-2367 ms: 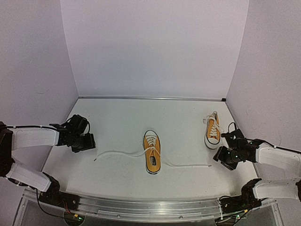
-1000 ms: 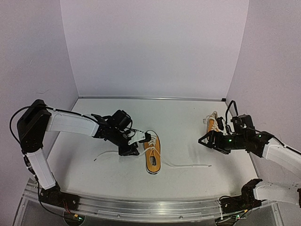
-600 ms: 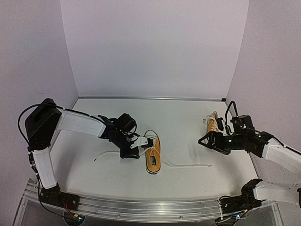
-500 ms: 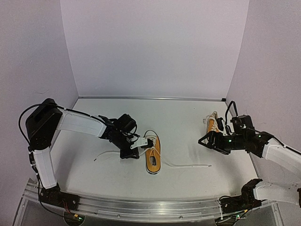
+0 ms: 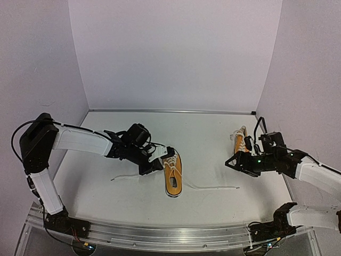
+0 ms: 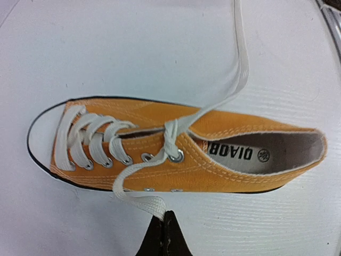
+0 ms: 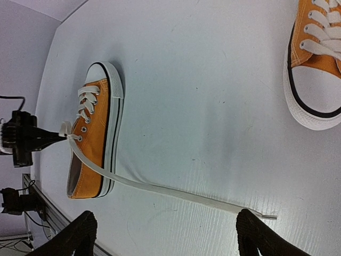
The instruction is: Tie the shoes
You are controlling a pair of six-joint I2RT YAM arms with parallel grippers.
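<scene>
- At mid-table the near shoe sits on its sole, toe to the back and untied. The far shoe is near the right wall, toe toward the arms; can't tell how its laces stand.
- Left gripper: jaws pressed together, pinching the left lace just beside the top eyelet. My guess is that the short grip is there to keep tension at the eyelet and steady the shoe during the cross-over.
- Slack of that lace trails left across bare table, with nothing on it.
- Right gripper: fingers spread wide with nothing between them, aimed low at the right lace. It looks lined up for a pick.
- That lace lies flat on the surface from the shoe out to its free tip, so the fingers will need to come right down to the table to get under it.
- Room: open table between the near shoe and the right gripper, so the approach is clean.
- Watch: the far shoe is just beside the right arm, and a wrist swing could nudge it. The front rail is well clear of the lace tip, so there is some margin for pulling toward the bases.
</scene>
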